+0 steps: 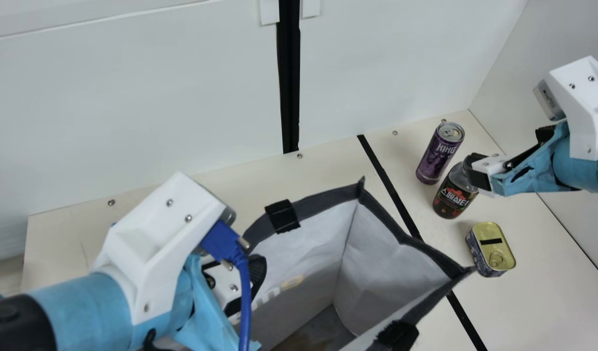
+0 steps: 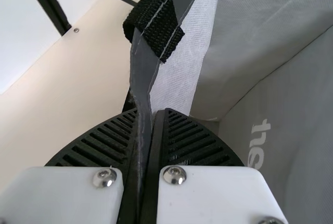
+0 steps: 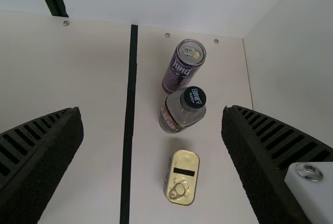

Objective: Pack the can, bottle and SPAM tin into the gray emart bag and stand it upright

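The main view showed the gray emart bag [image 1: 391,273] standing open from the lower centre toward the lower right of the frame, with the left gripper [image 1: 254,280] at its rim, lower centre. Right of centre stood the can [image 1: 437,155], the bottle [image 1: 453,197] just beside it and the SPAM tin [image 1: 493,246] below them, all outside the bag on the table [image 1: 532,292]. The right gripper [image 1: 475,173] overlapped the bottle's top there. In the left wrist view, the left gripper's [image 2: 148,115] jaws were clamped on the bag's rim; in the right wrist view, the right gripper's [image 3: 152,115] were wide apart.
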Motion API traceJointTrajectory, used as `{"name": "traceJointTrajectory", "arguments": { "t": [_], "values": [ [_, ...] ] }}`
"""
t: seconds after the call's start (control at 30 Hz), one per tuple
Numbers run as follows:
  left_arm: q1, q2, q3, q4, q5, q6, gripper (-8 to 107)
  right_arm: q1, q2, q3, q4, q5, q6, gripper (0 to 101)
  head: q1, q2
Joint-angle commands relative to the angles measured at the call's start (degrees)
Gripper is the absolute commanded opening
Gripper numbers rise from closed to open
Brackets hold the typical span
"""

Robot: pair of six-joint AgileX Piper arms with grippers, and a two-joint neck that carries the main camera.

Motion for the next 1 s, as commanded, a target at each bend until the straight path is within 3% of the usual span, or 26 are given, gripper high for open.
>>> {"name": "traceJointTrajectory", "arguments": {
  "t": [0.0,0.5,0.97],
  "values": [
    [0.22,-0.31,0.26,0.64,0.02,-1.09,-8,0.00,0.00,0.00,0.00,0.00,0.00,95,-1.30,-0.14],
    [3.87,-4.48,0.27,12.12,0.02,-10.77,-8,0.00,0.00,0.00,0.00,0.00,0.00,95,-1.30,-0.14],
    [6.32,-7.57,-0.59,27.21,0.02,-19.88,-8,0.00,0.00,0.00,0.00,0.00,0.00,95,-1.30,-0.14]
  ]
}}
